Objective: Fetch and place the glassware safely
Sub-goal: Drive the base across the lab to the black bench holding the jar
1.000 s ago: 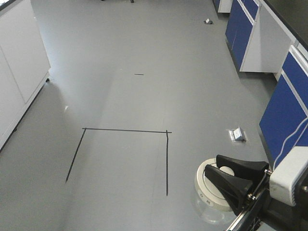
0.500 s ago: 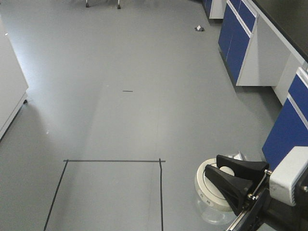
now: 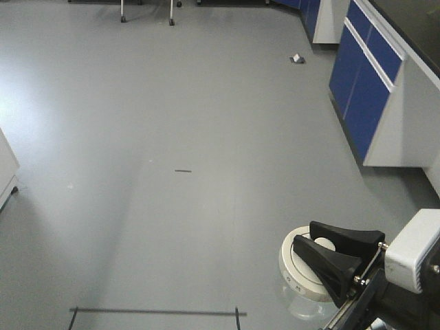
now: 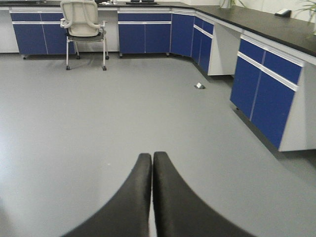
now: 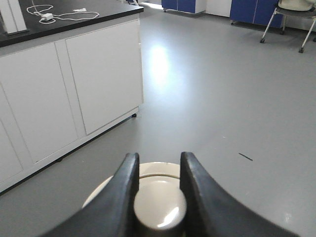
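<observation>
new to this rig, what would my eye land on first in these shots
Low right in the front view, the right gripper is closed on the lid knob of a small glass jar, held above the bare grey floor. The left gripper is shut and empty, facing blue cabinets and a white chair by the far wall.

The grey floor (image 3: pixel 172 103) is showing thin black tape lines (image 3: pixel 158 313) near, the blue cabinets (image 3: pixel 364 89) at right are carrying white edging under a black bench top (image 3: pixel 416 24), and the black right end effector (image 5: pixel 159 160) is standing out against the off-white lid (image 3: pixel 290 267) of the clear jar (image 3: pixel 302 309).
</observation>
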Robot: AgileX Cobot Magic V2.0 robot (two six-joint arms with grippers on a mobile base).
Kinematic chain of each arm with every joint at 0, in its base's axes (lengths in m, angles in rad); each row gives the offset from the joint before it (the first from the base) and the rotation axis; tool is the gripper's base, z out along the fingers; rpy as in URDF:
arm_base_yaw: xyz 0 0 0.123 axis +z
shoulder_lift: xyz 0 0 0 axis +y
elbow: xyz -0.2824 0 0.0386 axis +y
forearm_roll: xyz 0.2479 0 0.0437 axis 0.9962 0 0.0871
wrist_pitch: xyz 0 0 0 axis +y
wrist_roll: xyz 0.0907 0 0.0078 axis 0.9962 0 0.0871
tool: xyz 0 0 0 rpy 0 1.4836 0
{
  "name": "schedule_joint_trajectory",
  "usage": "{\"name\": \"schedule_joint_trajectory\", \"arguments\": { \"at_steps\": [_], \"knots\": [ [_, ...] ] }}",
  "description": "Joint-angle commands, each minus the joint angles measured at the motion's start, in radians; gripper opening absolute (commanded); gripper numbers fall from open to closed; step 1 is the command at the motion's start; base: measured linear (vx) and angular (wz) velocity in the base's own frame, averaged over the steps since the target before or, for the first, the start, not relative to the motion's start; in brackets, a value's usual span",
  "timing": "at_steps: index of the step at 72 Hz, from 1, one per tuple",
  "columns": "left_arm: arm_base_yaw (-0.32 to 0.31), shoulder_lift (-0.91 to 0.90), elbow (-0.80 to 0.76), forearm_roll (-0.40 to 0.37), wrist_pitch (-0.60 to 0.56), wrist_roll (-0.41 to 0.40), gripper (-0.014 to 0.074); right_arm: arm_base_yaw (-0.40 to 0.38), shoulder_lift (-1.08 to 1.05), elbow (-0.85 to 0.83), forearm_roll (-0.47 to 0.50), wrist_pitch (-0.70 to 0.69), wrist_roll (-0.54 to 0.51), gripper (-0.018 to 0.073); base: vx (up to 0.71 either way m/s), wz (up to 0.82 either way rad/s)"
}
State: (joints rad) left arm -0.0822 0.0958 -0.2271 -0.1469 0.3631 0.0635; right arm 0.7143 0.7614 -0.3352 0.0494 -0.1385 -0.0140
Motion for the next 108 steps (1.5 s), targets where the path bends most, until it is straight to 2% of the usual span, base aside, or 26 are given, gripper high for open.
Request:
{"name": "schedule_joint_trajectory", "arguments": {
  "at_steps": [1, 47, 108],
  "knots": [
    [-0.003, 0.01, -0.027, -0.012, -0.075, 0.002, -0.0007, -0.001, -0.009, -0.033, -0.005, -0.099, -0.003, -0.0001, 0.69, 0.13],
    [-0.003, 0.009, -0.027, -0.012, -0.075, 0.002, -0.0007, -0.001, -0.009, -0.033, -0.005, -0.09, -0.003, -0.0001, 0.71, 0.01],
    [-0.003, 0.008, -0.027, -0.012, -0.074, 0.002, -0.0007, -0.001, -0.006, -0.033, -0.005, -0.061, -0.003, -0.0001, 0.83, 0.01]
  ]
}}
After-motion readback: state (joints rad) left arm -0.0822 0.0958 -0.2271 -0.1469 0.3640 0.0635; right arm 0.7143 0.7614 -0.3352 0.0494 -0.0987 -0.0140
